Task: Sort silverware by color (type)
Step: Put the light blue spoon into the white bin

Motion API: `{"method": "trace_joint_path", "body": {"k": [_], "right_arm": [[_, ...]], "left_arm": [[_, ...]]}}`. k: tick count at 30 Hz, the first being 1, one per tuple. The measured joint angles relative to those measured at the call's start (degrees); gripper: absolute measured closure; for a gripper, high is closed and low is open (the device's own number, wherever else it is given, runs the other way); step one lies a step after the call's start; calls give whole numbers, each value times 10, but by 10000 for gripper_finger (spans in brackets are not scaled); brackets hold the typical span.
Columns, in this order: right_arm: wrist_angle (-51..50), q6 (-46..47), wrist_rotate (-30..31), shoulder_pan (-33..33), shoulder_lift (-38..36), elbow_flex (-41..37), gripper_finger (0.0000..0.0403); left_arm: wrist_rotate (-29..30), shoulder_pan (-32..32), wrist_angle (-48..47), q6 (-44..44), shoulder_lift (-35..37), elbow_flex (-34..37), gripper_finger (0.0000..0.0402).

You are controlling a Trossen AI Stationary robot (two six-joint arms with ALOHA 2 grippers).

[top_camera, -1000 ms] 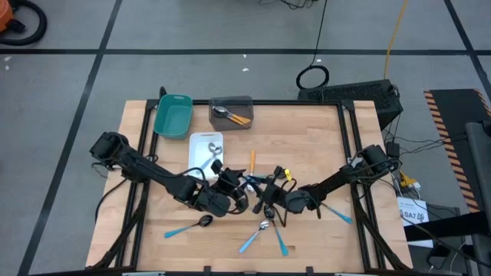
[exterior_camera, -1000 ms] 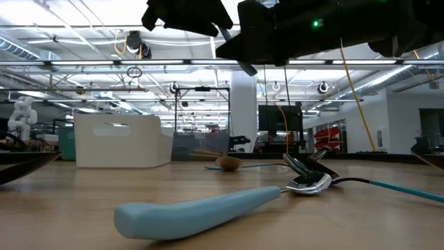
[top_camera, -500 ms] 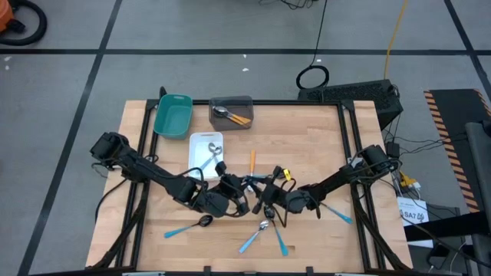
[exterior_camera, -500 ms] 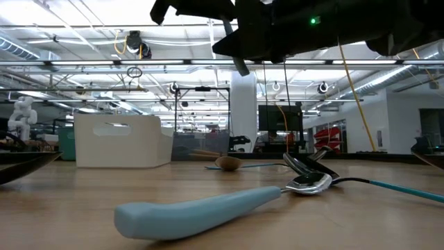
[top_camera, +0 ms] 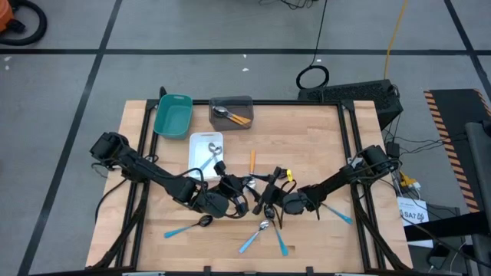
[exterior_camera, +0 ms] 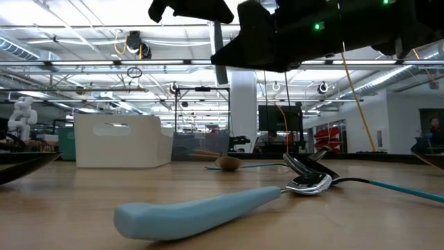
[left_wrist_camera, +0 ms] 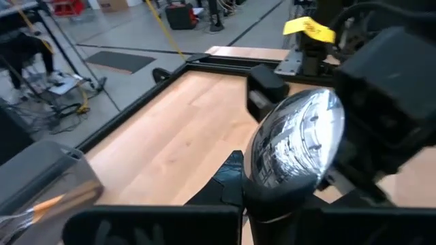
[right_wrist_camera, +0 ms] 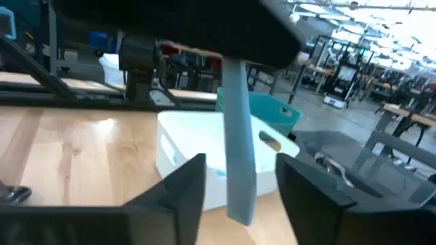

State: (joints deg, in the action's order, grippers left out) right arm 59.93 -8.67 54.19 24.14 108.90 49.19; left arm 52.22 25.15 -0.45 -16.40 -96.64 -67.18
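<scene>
Pale wooden worktop (top_camera: 307,138), slatted grain. Three smooth plastic trays: teal tray (top_camera: 172,115), grey tray (top_camera: 232,113), white tray (top_camera: 204,150). Left claw (top_camera: 236,186) pinching held spoon (left_wrist_camera: 296,146) mid-worktop: shiny domed bowl, thin light-blue handle hanging untouched between right claw's (top_camera: 268,201) spread fingers. Four loose blue-handled spoons (top_camera: 249,242) near front edge; one orange spoon (top_camera: 252,161) behind.

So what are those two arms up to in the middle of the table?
They are passing a spoon between them above the table. The left hand is shut on a light-blue-handled spoon, its shiny bowl showing in the left wrist view. The right hand stands open around that spoon's handle. More spoons lie loose on the wood, and a few already sit in the white tray and grey tray.
</scene>
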Motion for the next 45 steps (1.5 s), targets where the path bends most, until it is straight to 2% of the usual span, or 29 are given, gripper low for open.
{"method": "trace_joint_path", "body": {"k": [6,11,22,30,37,43,45], "right_arm": [[-71,55,-2,0,0,0,167],[-112,87,-3,0,0,0,146],[-135,99,-4,13,0,0,145],[-135,91,-4,34,0,0,145],[-132,71,-4,58,-6,0,145],[-132,46,-5,82,-39,0,145],[-131,33,-4,93,-49,0,145]], "left_arm": [[-36,0,-3,0,0,-6,399],[-57,0,-26,2,0,-30,399],[-77,4,-213,-33,0,-110,398],[-79,13,-438,-91,2,-194,397],[-90,0,-592,-144,59,-201,397],[-95,-27,-623,-147,111,-187,397],[-114,-46,-622,-144,132,-164,398]]}}
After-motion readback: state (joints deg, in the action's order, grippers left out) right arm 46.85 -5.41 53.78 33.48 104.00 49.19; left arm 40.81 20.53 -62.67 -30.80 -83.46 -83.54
